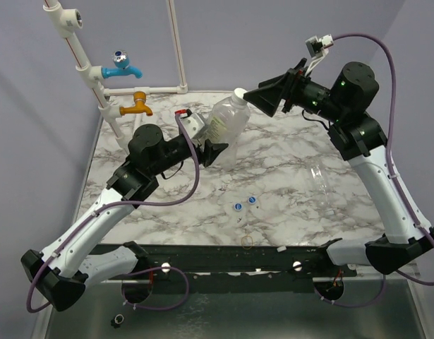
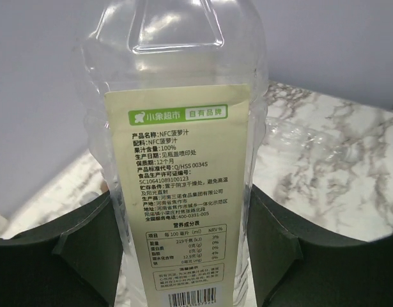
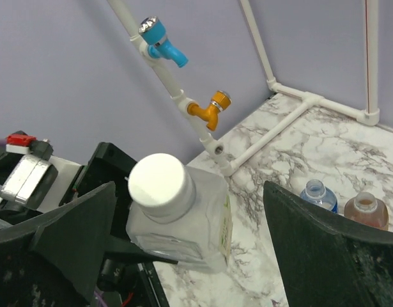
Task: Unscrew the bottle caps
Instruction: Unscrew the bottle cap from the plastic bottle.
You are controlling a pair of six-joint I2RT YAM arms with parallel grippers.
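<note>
My left gripper point(image 1: 215, 139) is shut on the larger squarish clear bottle point(image 1: 224, 124) and holds it tilted above the table. Its pale label point(image 2: 177, 192) fills the left wrist view between my left fingers point(image 2: 55, 256). The white cap point(image 3: 156, 181) sits on the bottle's neck, and also shows in the top view point(image 1: 239, 94). My right gripper point(image 3: 188, 187) is wide open with the cap just ahead of its fingertips, not touching; it shows in the top view point(image 1: 260, 101). Two blue-and-white caps point(image 1: 238, 206) lie loose on the table. The blue-labelled bottle point(image 3: 316, 194) and the amber bottle point(image 3: 365, 209) stand uncapped.
A plain clear bottle point(image 1: 322, 180) lies on its side at the right of the marble table point(image 1: 287, 152). A thin yellowish ring point(image 1: 247, 241) lies near the front edge. A white pipe frame carries a blue tap point(image 1: 122, 67) and an orange tap point(image 1: 137, 106) at the back left.
</note>
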